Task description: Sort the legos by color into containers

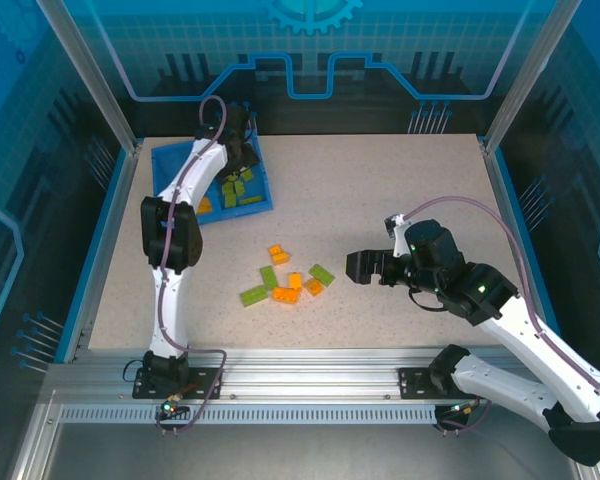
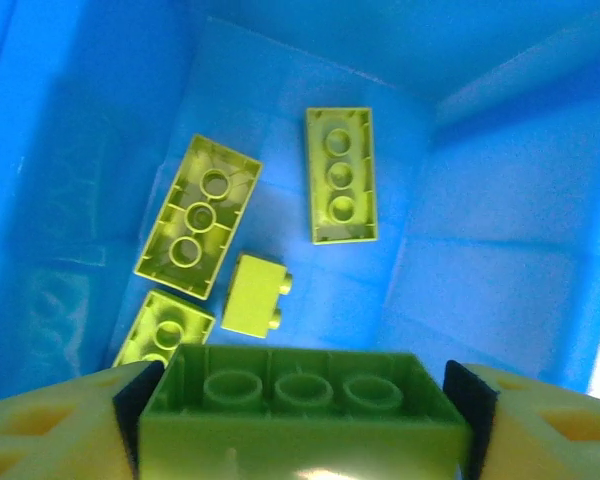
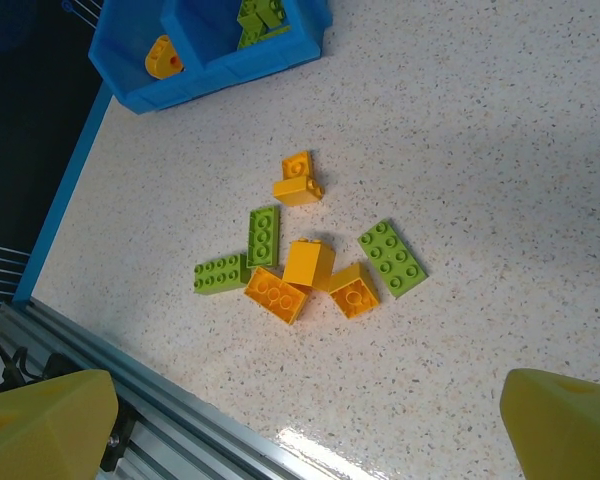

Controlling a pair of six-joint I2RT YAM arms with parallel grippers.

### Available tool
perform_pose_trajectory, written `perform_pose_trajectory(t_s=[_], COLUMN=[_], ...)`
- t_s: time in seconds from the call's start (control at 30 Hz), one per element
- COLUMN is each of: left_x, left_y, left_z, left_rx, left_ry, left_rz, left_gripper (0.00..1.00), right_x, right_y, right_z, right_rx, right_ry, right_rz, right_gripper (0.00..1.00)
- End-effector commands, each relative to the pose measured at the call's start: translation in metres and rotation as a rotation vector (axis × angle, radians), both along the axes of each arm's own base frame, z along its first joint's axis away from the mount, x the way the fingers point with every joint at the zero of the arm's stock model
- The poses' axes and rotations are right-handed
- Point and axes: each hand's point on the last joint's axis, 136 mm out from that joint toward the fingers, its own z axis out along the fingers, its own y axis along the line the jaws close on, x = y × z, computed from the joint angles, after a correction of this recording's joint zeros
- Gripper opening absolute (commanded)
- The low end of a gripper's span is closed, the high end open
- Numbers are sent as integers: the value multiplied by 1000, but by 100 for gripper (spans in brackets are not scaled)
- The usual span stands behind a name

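The blue tray [image 1: 166,172] sits at the table's back left. My left gripper [image 1: 242,152] hangs over its right compartment, its fingers around a light green lego [image 2: 300,412] held underside up. Below it several green legos [image 2: 198,216] lie on the compartment floor [image 2: 480,280]. An orange lego [image 3: 162,55] lies in the left compartment. A loose pile of orange and green legos [image 1: 285,280] rests on the table's middle front; in the right wrist view, an orange one [image 3: 277,294] and a green one [image 3: 392,258] are among them. My right gripper [image 1: 365,267] stands open, right of the pile, holding nothing.
The metal rail [image 1: 310,385] runs along the near table edge. Transparent enclosure walls and posts [image 1: 110,90] ring the table. Bare tabletop [image 1: 410,190] stretches between the tray and the right arm.
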Motion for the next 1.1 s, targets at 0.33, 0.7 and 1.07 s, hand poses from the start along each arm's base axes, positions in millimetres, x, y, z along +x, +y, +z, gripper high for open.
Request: perform_pose_trajectory(t_s=[0.33,0.7,1.07], left_x=[-49,-189,-226], left_y=[-41,-149,-166], left_z=[91,39,-50], left_rx=[-138,174,176], left_ry=[-146,-104,147], left_rz=[-155,-1139,-1347], left_gripper=[78,61,57], right_x=[7,14,12], right_y=[4,5,1], right_z=[-10,-16,-21], right_rx=[-8,-55,-61], right_ry=[24,30,35], right_rz=[-8,4,-5], right_gripper=[100,100,100])
